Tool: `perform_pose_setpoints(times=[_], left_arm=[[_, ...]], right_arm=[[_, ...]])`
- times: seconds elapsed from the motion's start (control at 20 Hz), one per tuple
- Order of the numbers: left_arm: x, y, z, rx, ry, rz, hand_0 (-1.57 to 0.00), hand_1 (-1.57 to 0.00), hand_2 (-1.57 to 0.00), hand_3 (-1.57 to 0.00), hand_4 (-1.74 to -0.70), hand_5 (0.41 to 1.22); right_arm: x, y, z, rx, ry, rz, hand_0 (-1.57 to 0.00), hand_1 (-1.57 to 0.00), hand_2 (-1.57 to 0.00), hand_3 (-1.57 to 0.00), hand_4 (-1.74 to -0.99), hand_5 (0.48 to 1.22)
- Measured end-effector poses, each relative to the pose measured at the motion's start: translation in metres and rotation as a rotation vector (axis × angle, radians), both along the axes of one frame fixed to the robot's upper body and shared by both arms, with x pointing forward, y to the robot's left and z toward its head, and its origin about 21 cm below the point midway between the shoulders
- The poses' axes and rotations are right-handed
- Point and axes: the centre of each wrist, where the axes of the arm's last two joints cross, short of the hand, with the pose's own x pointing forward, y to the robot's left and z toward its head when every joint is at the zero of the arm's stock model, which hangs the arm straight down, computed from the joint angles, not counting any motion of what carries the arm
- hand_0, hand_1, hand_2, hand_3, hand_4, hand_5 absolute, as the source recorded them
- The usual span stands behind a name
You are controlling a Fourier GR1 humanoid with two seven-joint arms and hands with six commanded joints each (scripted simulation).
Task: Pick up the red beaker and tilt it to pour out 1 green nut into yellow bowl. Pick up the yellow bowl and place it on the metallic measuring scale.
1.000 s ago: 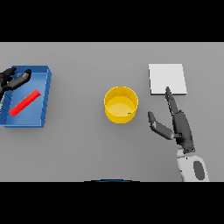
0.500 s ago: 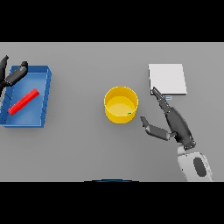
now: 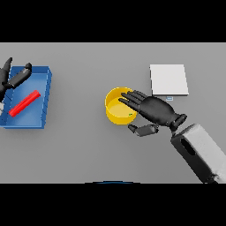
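The right hand [image 3: 154, 110] has swung left from beside the measuring scale [image 3: 168, 79], its open fingers now reaching over the yellow bowl [image 3: 115, 111] without gripping it, so the bowl pickup looks imminent on the desk [image 3: 84, 141].

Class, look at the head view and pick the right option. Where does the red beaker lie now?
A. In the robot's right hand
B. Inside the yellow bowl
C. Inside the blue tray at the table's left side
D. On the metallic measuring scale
C. The red beaker lies flat inside the blue rectangular tray, apart from the round yellow bowl and the square metallic measuring scale.
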Motion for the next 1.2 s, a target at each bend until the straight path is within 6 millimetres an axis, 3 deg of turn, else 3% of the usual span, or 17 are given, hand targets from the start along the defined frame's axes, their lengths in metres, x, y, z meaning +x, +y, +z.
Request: perform_pose_setpoints(times=[0.3,0.6,0.95,1.1,1.2], left_arm=[[-0.003,0.002,0.002,-0.023,-0.003,-0.001,0.0,0.0,0.0,0.0,-0.72,0.687],[-0.006,0.011,0.005,-0.034,-0.011,0.016,0.0,0.0,0.0,0.0,-0.72,0.688],[-0.005,0.007,0.005,-0.034,-0.015,0.003,0.0,0.0,0.0,0.0,-0.72,0.688],[-0.007,0.013,0.005,-0.036,-0.015,0.009,0.0,0.0,0.0,0.0,-0.71,0.686],[-0.009,0.013,0.004,-0.035,-0.02,-0.003,0.0,0.0,0.0,0.0,-0.71,0.691]], right_arm=[[0.025,0.018,0.0,-0.224,0.015,0.146,0.0,0.0,0.0,0.0,-1.223,0.705],[0.037,0.036,-0.018,-0.369,0.047,0.187,0.0,0.0,0.0,0.0,-1.25,0.708],[0.05,0.051,-0.016,-0.471,0.088,0.205,0.0,0.0,0.0,0.0,-1.297,0.753],[0.051,0.052,-0.012,-0.459,0.114,0.175,0.0,-0.02,-0.02,-0.04,-1.336,0.81],[0.051,0.056,-0.018,-0.464,0.134,0.161,-0.29,-0.24,-0.18,-0.17,-1.387,0.873]])
